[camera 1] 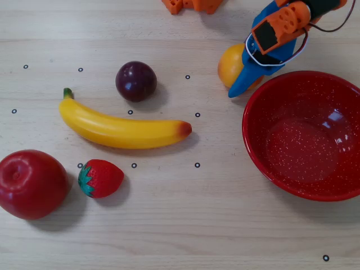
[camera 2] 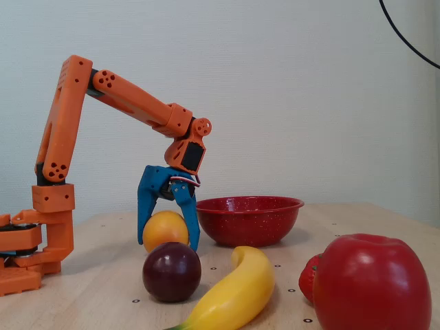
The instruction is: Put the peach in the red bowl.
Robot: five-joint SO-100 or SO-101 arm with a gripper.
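Tool (camera 2: pixel 168 234) fingers, blue and pointing down, straddle the peach (camera 2: pixel 165 230) in the fixed view, one finger on each side and seemingly touching or nearly touching it, so I judge the tool clenched around the peach, though how firm the hold is cannot be told. The peach sits low at the worktop (camera 1: pixel 185 214), just left of the red bowl (camera 1: pixel 306 135) in the overhead view, where the tool (camera 1: pixel 243 76) covers its right part and only the left of the peach (camera 1: pixel 229 64) shows; whether it is lifted clear of the surface I cannot tell. The likeliest trouble, as I see it: the fruit is round, smooth plastic, and thin fingers may pinch off-centre, so it could squirt out and roll across the worktop. The bowl's rim stands close beside the lower finger, so a low sideways carry could knock the rim and shove the bowl (camera 2: pixel 249 218), or bump the peach loose. A drop from too high might bounce the fruit out of the glossy bowl. Further off lie a dark plum (camera 1: pixel 135 81), a banana (camera 1: pixel 121 128), a strawberry (camera 1: pixel 101 178) and a red apple (camera 1: pixel 31 183), well apart from the carry path. No brand, label or writing can be read anywhere; only small ring marks dot the worktop
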